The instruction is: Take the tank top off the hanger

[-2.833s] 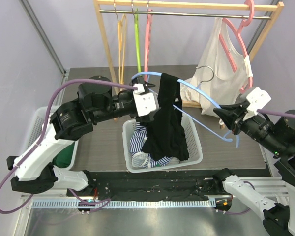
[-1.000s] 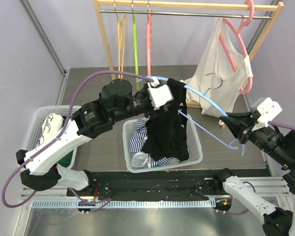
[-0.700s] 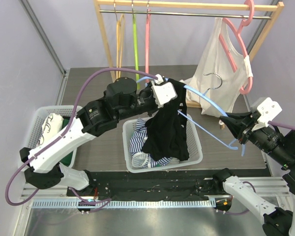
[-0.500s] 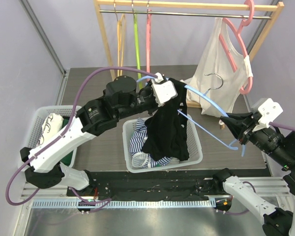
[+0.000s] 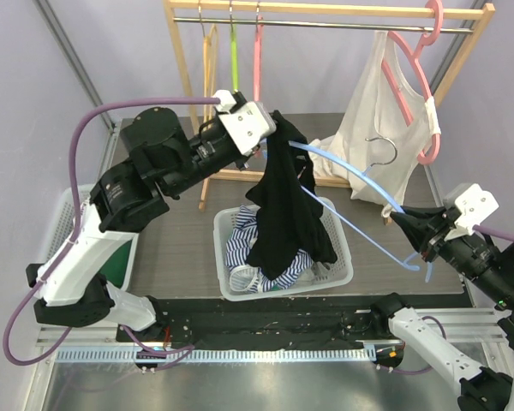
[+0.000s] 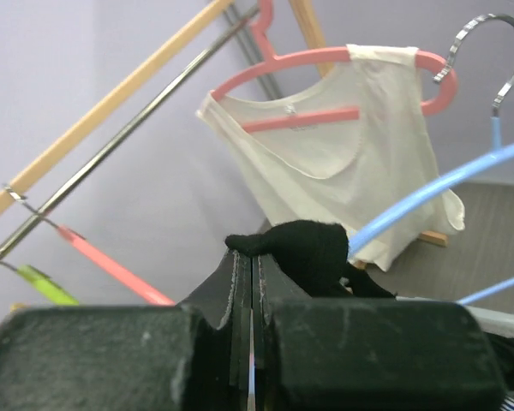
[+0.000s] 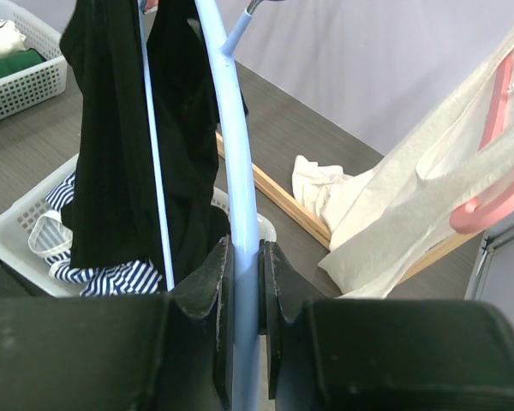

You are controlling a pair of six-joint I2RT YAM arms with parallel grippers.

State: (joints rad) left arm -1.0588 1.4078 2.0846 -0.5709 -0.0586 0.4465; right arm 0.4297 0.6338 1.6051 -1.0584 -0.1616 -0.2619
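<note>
A black tank top (image 5: 283,205) hangs down over a white basket (image 5: 341,257), its upper part draped on the far end of a light blue hanger (image 5: 351,175). My left gripper (image 5: 268,130) is raised above the basket, shut on a black strap (image 6: 304,248) of the tank top; its jaws (image 6: 250,257) are pressed together. At the lower right, my right gripper (image 5: 409,229) is shut on the hanger's near end. In the right wrist view the blue hanger (image 7: 231,128) runs up from the gripper (image 7: 242,253), with the tank top (image 7: 111,128) hanging around it.
The basket holds striped clothes (image 5: 240,248). A wooden rack (image 5: 325,10) at the back carries a white top on a pink hanger (image 5: 381,111) and several bare hangers (image 5: 234,60). A green garment (image 5: 118,259) lies in a bin at the left.
My left gripper closed on the tank top's strap, then lifted up and back to the left, stretching the top upward. My right gripper moved lower and rightward with the hanger.
</note>
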